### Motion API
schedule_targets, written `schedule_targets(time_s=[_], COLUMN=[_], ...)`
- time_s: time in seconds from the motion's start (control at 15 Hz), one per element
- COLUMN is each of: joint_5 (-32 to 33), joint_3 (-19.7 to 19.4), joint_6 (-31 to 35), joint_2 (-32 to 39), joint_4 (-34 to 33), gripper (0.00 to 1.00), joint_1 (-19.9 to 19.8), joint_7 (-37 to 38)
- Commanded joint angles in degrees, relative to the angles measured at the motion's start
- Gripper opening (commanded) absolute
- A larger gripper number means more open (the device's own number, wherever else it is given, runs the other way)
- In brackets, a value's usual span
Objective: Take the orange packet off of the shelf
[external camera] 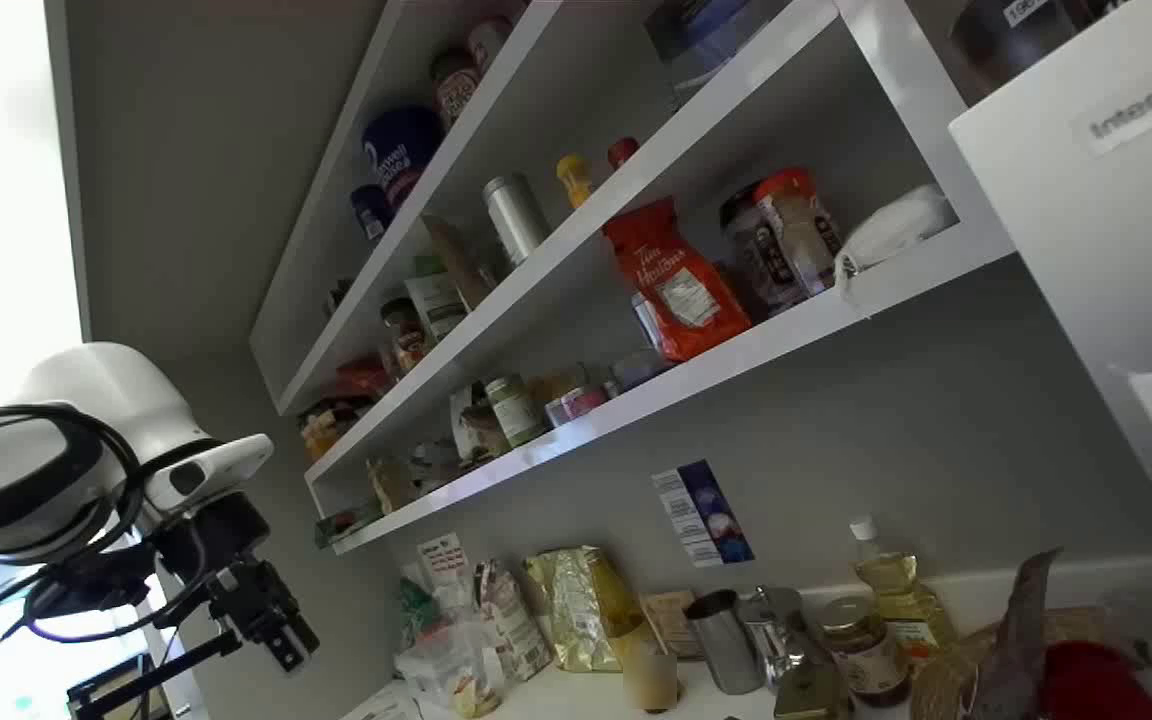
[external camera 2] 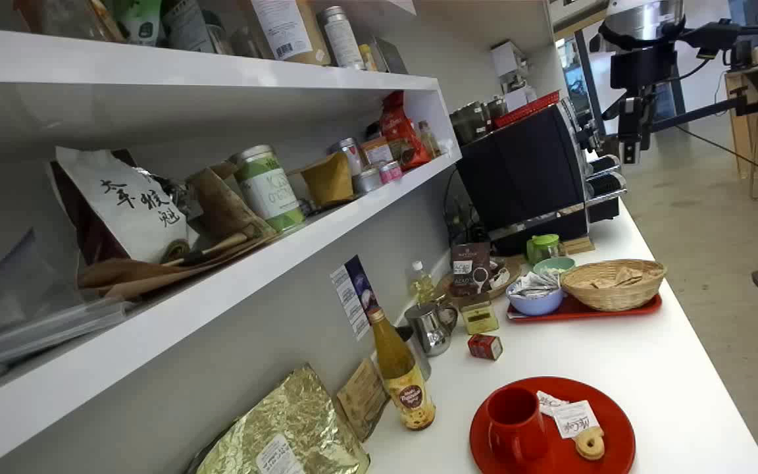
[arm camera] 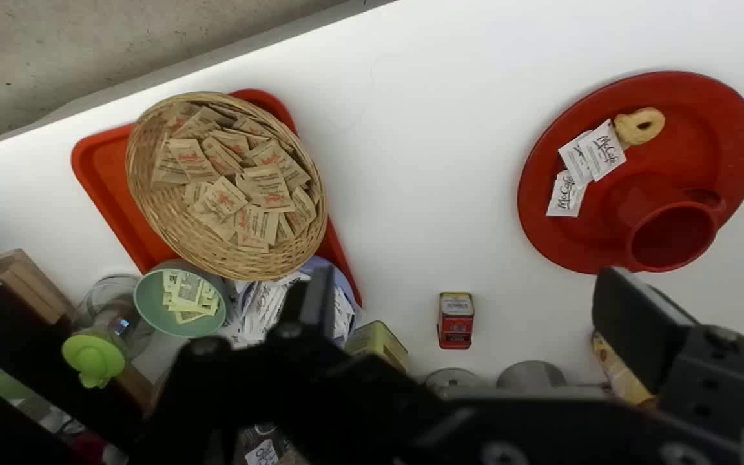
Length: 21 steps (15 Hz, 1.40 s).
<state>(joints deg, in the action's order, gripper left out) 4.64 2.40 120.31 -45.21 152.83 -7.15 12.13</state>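
Grey wall (external camera: 936,420) runs behind your long white wall-mounted shelf (external camera: 786,335); on it stands your flat red-orange pouch (external camera: 684,285) with a whitish graphic, upright, near a clear jar with an orange-red lid (external camera: 798,230); your black two-fingered gripper (arm camera: 465,300) hangs well apart from the pouch, fingers spread wide, holding nothing; between them, in your wrist view, the small red tin (arm camera: 456,320) rests on the white countertop (arm camera: 423,194).

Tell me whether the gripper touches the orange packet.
Apart. Both exterior views show the gripper well away from the orange packet on the shelf, a wide gap between them.
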Motion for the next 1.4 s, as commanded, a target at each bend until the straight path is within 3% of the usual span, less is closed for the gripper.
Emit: schedule_targets(time_s=[0.0, 0.73, 1.07, 1.33], joint_5=[0.07, 0.57, 6.34, 11.26], joint_3=[-0.10, -0.50, -1.69, -3.01], joint_6=[-0.20, 0.54, 8.25, 19.27], joint_2=[0.03, 0.66, 1.98, 6.12], joint_4=[-0.15, -0.22, -1.11, -4.31], gripper=[1.00, 1.00, 1.00, 1.00], joint_1=[0.11, -0.79, -6.81, -12.62], joint_7=[0.04, 0.31, 1.63, 2.20])
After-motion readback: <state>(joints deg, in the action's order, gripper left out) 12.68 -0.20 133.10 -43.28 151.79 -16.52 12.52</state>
